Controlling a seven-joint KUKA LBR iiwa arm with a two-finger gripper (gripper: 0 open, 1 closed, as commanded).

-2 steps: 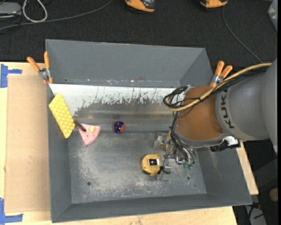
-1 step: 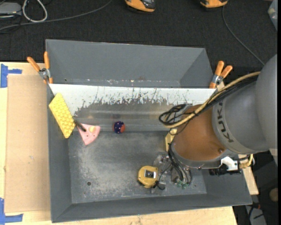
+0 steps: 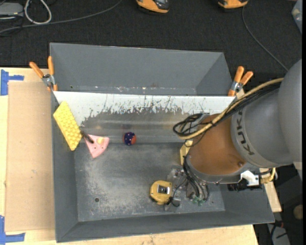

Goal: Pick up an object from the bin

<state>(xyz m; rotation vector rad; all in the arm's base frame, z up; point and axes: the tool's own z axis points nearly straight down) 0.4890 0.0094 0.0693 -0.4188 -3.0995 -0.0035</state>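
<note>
A small yellow tape measure [image 3: 160, 191] with a dark face lies on the bin floor near the front, right of the middle. My gripper [image 3: 186, 189] hangs low under the arm's orange cover, directly to the right of the tape measure and touching or nearly touching its right side. Nothing can be made out between its parts.
A yellow dimpled block [image 3: 67, 125] leans in the bin's left back corner. A pink wedge [image 3: 97, 145] lies just right of it, and a small blue and red ball [image 3: 129, 138] sits near the back wall. The arm covers the bin's right side.
</note>
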